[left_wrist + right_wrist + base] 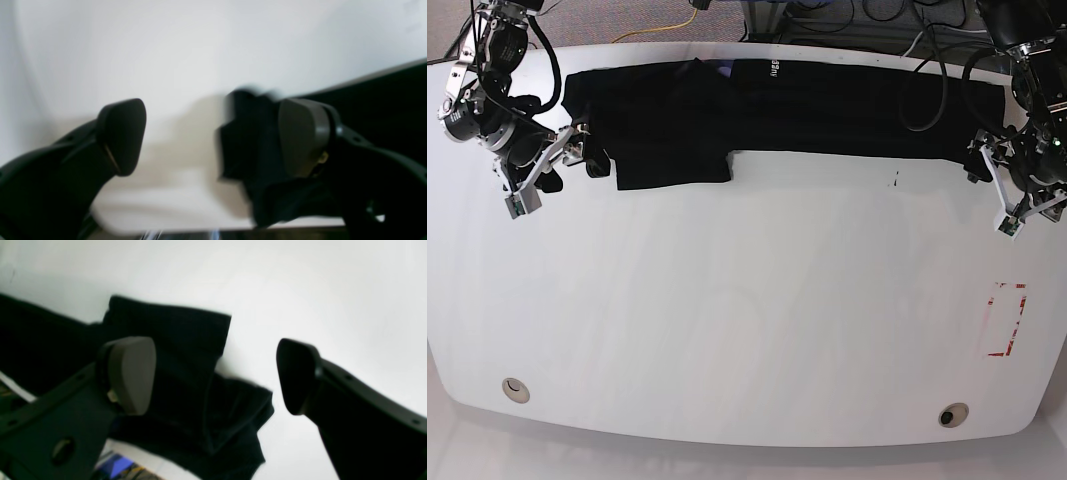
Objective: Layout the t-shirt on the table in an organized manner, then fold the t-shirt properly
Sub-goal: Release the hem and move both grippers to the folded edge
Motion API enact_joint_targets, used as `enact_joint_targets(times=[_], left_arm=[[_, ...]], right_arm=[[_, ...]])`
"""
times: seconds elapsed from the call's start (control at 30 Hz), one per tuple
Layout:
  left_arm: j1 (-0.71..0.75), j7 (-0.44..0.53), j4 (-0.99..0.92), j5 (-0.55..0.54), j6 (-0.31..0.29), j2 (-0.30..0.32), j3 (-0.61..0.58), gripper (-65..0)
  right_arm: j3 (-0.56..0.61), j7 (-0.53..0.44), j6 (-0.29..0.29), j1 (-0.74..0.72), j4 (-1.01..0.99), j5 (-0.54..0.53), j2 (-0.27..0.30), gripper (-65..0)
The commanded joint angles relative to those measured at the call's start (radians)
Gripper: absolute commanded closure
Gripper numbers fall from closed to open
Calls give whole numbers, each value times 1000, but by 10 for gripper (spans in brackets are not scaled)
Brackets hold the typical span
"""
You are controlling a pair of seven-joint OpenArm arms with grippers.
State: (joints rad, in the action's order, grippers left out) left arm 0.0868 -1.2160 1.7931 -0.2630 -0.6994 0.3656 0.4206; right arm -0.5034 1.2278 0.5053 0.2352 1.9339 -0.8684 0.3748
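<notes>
Left wrist: left gripper jaws spread, empty, black t-shirt hem beside one pad | Right wrist: right gripper jaws released over sleeve | Base: t-shirt stretched along far bench edge, arms at either end, likely for straightening.

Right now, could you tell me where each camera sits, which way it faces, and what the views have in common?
Left wrist: on the left arm, looking down past the open left gripper at the table and the blurred black t-shirt.
Right wrist: on the right arm, looking past the open right gripper at the t-shirt's crumpled end.
Base: overhead, facing down; both arms show at the table's sides.
Shared: all three show the t-shirt and table.
</notes>
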Motion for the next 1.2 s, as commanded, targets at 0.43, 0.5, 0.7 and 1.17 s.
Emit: enact_joint_targets(times=[0.43, 0.5, 0.7, 1.17], left_arm=[[52, 5, 126, -6, 1, 20, 10, -597], [78, 5, 138, -17, 1, 20, 11, -578], [149, 5, 147, -74, 1, 20, 31, -414], [207, 5, 144, -55, 1, -40, 77, 0]], right_arm=[[-1, 0, 102, 10, 19, -165, -98, -531], [-1, 2, 109, 22, 19, -202, -106, -523], [-1, 2, 137, 63, 19, -262, -147, -328], [64, -3, 141, 112, 12, -200, -148, -17]])
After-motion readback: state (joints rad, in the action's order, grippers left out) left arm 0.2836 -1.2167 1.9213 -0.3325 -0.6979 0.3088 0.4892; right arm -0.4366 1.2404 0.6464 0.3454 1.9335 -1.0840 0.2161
